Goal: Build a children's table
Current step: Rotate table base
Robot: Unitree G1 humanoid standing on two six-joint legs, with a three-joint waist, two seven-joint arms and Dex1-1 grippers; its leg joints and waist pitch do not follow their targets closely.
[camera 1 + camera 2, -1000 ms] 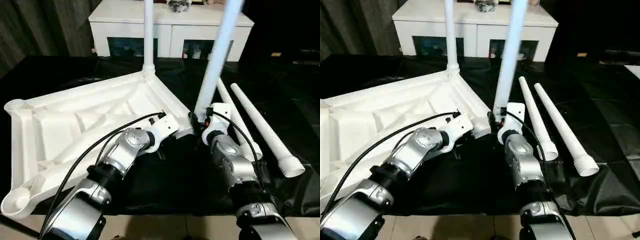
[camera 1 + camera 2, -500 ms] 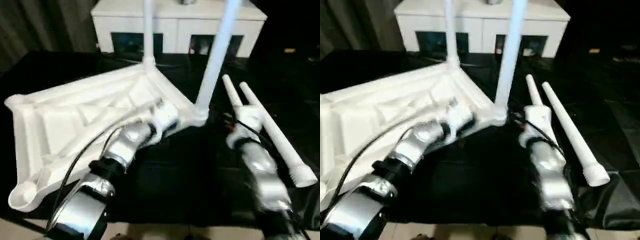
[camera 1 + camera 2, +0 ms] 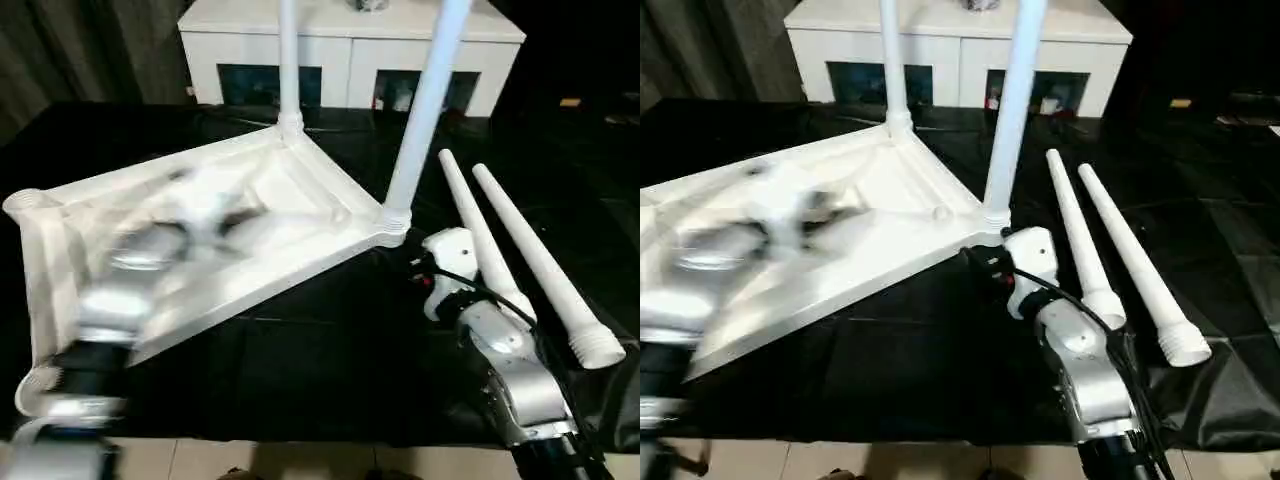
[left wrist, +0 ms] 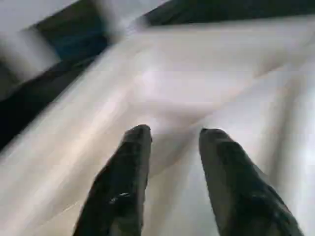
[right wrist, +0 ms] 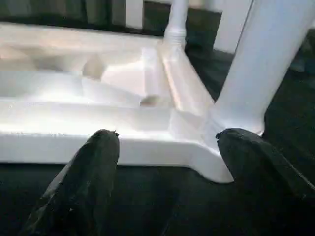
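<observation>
On the black cloth: white table top [image 3: 250, 230] lying upside down, ribbed underside facing up.
Fitted legs: far upright leg [image 3: 288, 60] standing in the far corner socket; near upright leg [image 3: 425, 105] standing in the corner socket closest to the right arm.
Loose legs: first loose leg [image 3: 480, 230] and second loose leg [image 3: 540, 262] lying side by side on the black cloth [image 3: 330, 350], to the right of the top, threaded ends toward the robot.
Empty sockets: rounded corner socket [image 3: 25, 203] at the left edge, nothing in it; another near corner at the lower left, partly hidden by the blurred left arm.
Right gripper [image 5: 165, 140]: fingers spread wide, nothing between them, pointing at the near edge of the top and the base of the near upright leg; close to that corner, not touching it.
Right arm in the head views: white wrist housing [image 3: 1030, 262] just beside the fitted corner, between it and the first loose leg.
Left gripper [image 4: 172, 135]: two black fingers parted with a clear gap, nothing pinched; hanging over the ribbed underside of the top.
Left arm in the head views: motion-blurred streak across the left half of the top.
Behind the cloth: low white cabinet [image 3: 350, 45] with dark glass openings, well apart from the table.
</observation>
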